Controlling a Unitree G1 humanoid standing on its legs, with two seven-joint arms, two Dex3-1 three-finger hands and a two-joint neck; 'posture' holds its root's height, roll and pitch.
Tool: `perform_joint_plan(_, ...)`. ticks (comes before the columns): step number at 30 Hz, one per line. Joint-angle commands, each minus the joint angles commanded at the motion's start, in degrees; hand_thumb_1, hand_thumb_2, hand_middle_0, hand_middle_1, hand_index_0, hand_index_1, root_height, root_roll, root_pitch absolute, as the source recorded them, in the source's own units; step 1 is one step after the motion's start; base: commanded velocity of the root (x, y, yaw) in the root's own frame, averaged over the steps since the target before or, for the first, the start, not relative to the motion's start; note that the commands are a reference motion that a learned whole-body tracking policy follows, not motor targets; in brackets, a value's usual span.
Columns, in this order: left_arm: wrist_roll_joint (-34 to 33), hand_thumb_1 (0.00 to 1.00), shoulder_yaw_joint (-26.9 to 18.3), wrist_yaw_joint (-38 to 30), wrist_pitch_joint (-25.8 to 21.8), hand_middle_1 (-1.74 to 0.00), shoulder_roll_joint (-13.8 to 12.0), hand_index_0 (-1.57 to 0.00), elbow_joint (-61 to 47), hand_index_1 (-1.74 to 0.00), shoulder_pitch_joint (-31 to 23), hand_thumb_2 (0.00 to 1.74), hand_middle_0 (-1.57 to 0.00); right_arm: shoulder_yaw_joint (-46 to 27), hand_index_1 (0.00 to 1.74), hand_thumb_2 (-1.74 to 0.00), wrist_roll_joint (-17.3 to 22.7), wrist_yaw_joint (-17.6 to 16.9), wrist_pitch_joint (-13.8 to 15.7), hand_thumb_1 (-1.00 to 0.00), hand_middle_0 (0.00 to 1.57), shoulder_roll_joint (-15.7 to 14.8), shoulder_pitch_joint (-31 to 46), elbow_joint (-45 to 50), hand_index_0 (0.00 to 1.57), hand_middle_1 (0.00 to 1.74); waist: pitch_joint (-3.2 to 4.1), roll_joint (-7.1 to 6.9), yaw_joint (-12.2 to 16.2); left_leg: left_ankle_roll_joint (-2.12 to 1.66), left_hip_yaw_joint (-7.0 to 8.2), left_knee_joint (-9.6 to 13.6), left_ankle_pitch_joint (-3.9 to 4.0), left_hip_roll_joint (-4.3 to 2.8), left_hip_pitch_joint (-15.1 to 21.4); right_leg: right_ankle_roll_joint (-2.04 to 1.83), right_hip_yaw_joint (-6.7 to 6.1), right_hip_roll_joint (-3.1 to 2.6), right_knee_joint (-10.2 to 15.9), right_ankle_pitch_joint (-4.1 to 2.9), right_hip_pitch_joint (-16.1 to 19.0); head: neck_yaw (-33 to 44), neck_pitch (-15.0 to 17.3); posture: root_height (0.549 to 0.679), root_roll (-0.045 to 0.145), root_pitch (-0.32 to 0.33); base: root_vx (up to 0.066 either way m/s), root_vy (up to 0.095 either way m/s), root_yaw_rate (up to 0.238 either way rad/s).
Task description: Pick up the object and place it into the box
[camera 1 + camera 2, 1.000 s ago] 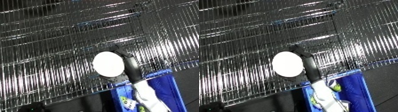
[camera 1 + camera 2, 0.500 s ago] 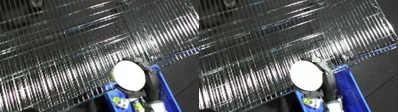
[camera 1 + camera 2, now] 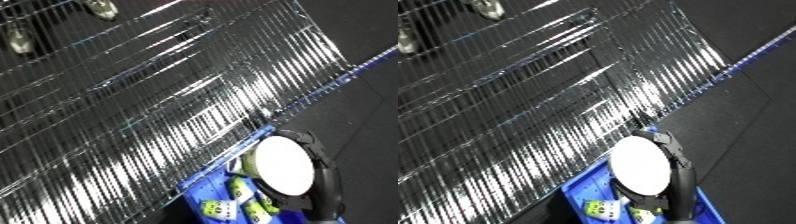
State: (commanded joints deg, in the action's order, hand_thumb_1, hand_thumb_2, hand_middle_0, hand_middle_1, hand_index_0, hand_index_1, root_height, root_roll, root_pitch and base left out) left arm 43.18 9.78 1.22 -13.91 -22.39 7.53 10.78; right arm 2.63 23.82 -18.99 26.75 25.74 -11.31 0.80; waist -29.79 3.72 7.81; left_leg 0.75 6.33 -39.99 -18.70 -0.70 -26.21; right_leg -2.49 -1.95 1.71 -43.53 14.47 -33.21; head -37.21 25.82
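1. Right eye view: white disc [image 3: 640, 165] is gripped in the right hand [image 3: 680, 176], its dark fingers curled round the disc's right edge, above the blue bin [image 3: 580, 189].
2. Risk, as judged: release near the bin's upper rim could drop the disc onto the wire shelf [image 3: 160, 100].
3. Disc sits against the hand, on its left side.
4. Left hand: not visible.
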Motion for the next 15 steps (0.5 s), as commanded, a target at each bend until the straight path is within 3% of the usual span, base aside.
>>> perform_joint_plan(5, 1.1, 1.0, 0.2, -0.5, -1.7, -1.74, 1.3, -1.57, 0.5, -1.74, -0.7, 1.74, -1.57, -2.9, 1.22, -1.22, -0.2, 0.6, 1.6, -0.7, 1.1, 2.4, 2.9, -1.3, 1.1, 1.22, 0.0, 1.19, 2.0, -0.5, 1.34, 2.0, 0.57, 0.06, 1.7, 0.07, -1.16, -0.07, 1.8, -0.26, 0.7, -3.9, -0.8, 0.642, 0.09, 0.101, 0.007, 0.105, -0.109)
perform_joint_plan(15, 2.0, 1.0, -0.5, -0.5, -3.2, -1.74, 1.8, -1.57, 0.7, -1.74, -2.3, 1.74, -1.57, -5.1, 1.22, -1.22, -1.7, 0.3, 1.2, -0.7, 1.1, 4.8, 7.3, -4.5, 1.1, 1.22, 0.0, 1.8, 3.7, -0.42, 2.07, 2.7, 0.08, 0.42, 3.0, 0.27, -1.8, -0.42, 2.2, -0.05, 1.1, -10.6, -0.7, 0.643, 0.098, 0.101, -0.006, 0.051, -0.039)
